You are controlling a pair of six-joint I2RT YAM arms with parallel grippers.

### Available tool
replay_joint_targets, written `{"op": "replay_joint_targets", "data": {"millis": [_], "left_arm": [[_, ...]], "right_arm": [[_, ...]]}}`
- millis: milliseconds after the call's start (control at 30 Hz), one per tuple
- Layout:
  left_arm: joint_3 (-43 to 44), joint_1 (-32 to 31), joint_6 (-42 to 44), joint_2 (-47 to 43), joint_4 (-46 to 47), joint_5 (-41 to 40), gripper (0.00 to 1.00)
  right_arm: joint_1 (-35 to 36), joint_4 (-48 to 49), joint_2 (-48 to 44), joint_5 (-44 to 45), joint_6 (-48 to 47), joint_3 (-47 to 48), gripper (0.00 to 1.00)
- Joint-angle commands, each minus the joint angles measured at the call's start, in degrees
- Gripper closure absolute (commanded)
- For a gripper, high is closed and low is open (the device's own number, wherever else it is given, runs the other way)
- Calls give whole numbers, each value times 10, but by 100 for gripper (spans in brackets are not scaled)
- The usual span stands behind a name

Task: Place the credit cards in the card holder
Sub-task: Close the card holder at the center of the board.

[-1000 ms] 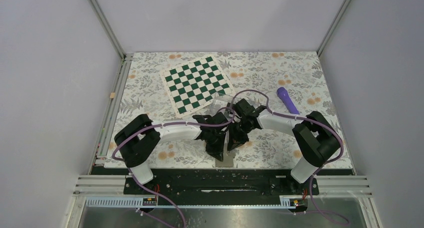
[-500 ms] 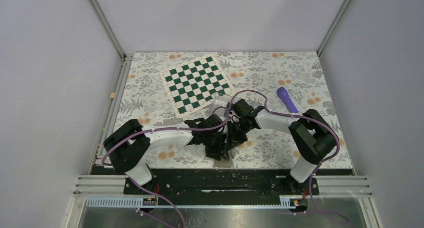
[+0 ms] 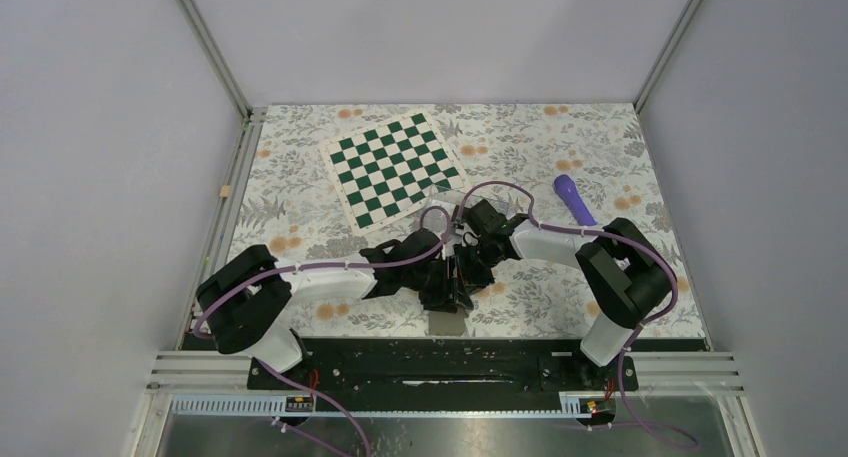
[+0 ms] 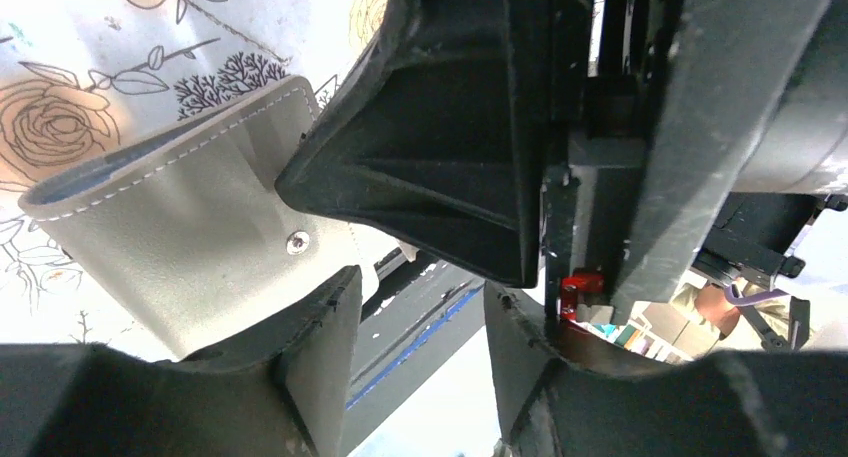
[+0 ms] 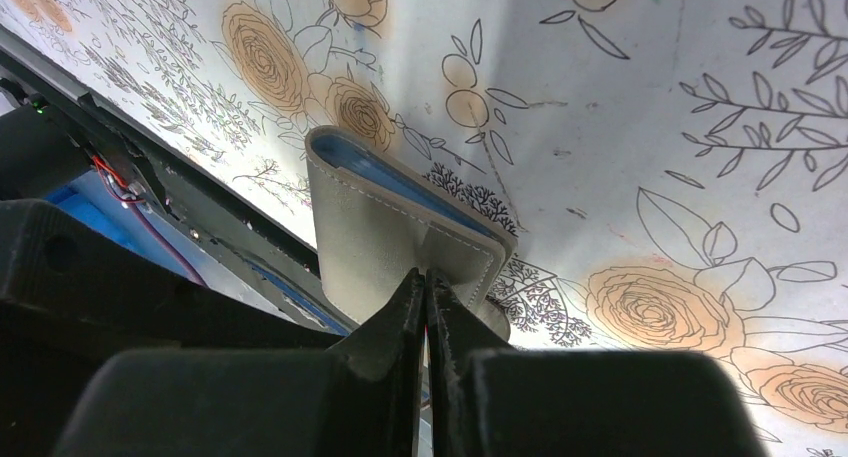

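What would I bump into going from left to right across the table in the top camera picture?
small tan block on the rail → green-and-white chequered board → purple rounded stick. Left out: the taupe folding wallet, which overlaps the board's span.

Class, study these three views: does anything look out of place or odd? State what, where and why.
The taupe wallet sits at the near edge of the table, propped half open with its blue lining showing instead of lying flat: the shut right hand pinches one flap. The open left hand crowds close beside it.
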Motion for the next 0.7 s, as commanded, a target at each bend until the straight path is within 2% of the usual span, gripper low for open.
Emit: {"op": "replay_joint_targets", "data": {"millis": [0, 100, 367, 567, 667], "left_arm": [[33, 2, 1, 6, -16, -31, 55], [40, 2, -3, 16, -37, -51, 65], [51, 2, -1, 41, -37, -50, 79], [47, 2, 2, 26, -53, -64, 100], [51, 2, 9, 10, -74, -75, 100]], "right_arm": [[4, -21, 20, 21, 10, -16, 93], [4, -21, 21, 20, 10, -16, 93], [3, -21, 25, 15, 11, -15, 93], [4, -20, 24, 12, 11, -14, 93], [4, -24, 20, 16, 11, -12, 93]]}}
